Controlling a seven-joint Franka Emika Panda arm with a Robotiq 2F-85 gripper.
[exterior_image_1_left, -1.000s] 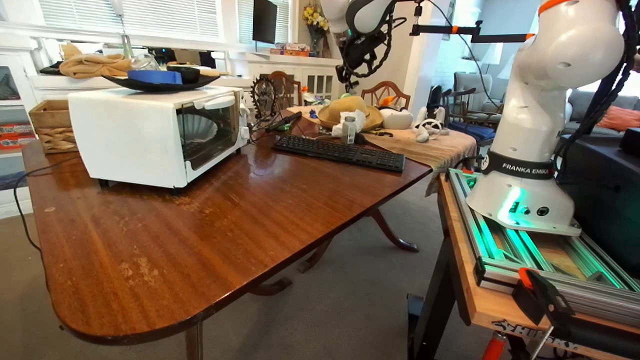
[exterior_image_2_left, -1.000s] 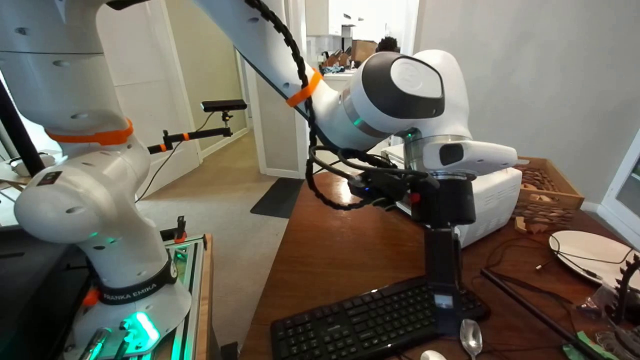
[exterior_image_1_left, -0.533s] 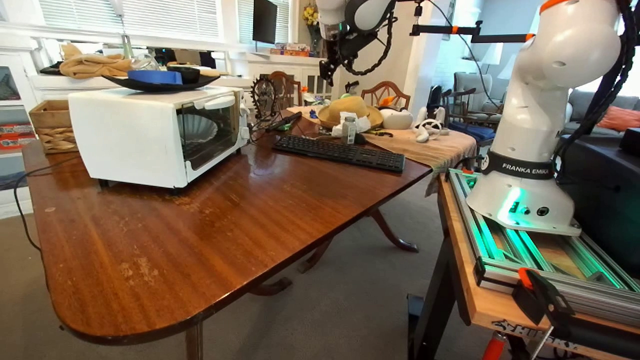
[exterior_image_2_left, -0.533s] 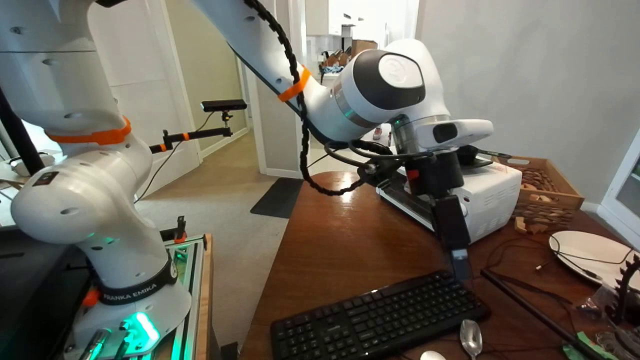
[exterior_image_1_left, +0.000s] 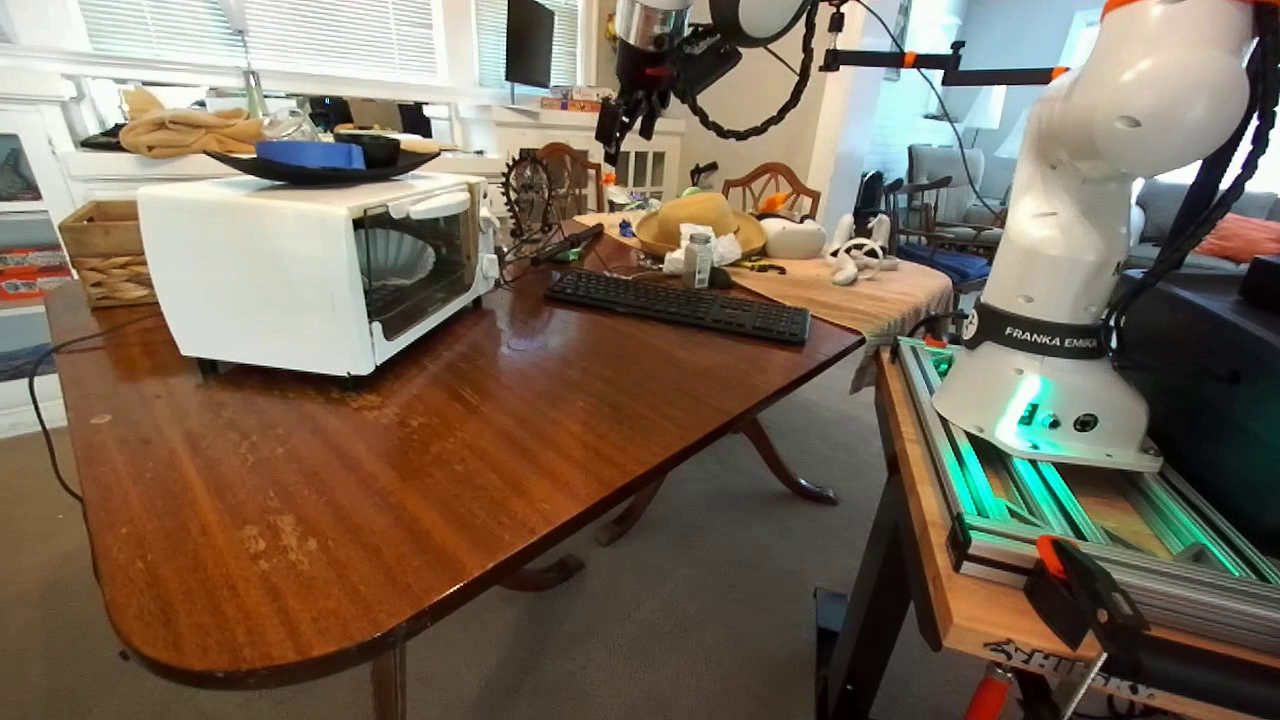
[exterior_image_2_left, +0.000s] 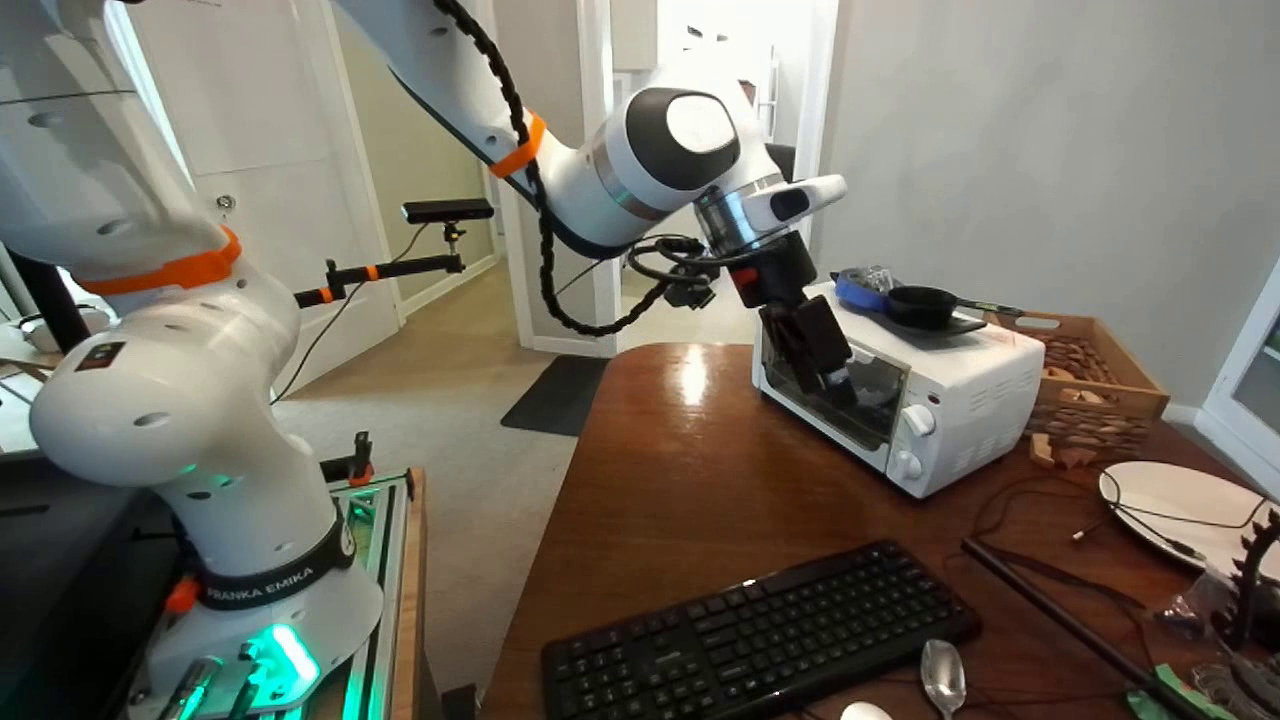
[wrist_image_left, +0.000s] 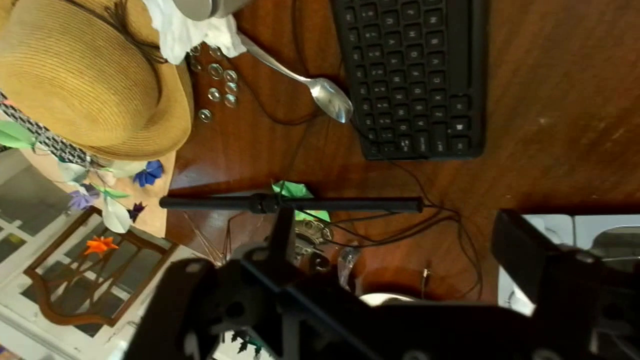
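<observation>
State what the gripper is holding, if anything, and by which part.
Nothing is held: the gripper stands open, its fingers apart with nothing between them.

Daylight is coming through blinds (exterior_image_1_left: 340, 40) behind the hand (exterior_image_1_left: 630, 142); glare is whitening the tabletop (exterior_image_2_left: 692, 374) beyond it; its fingers (wrist_image_left: 520, 252) are looking near-black in the wrist view.

Oven (exterior_image_1_left: 290, 275), keyboard (exterior_image_2_left: 750, 635) on table (exterior_image_1_left: 420, 470); tray (exterior_image_1_left: 400, 172) atop oven; basket (exterior_image_1_left: 105, 250) beside oven; spoon (exterior_image_2_left: 943, 675) beside keyboard.

a wooden table (exterior_image_1_left: 450, 450) carries a toaster oven (exterior_image_1_left: 290, 275), keyboard (exterior_image_2_left: 760, 640), spoon (exterior_image_2_left: 943, 675) and white plate (exterior_image_2_left: 1205, 495).
</observation>
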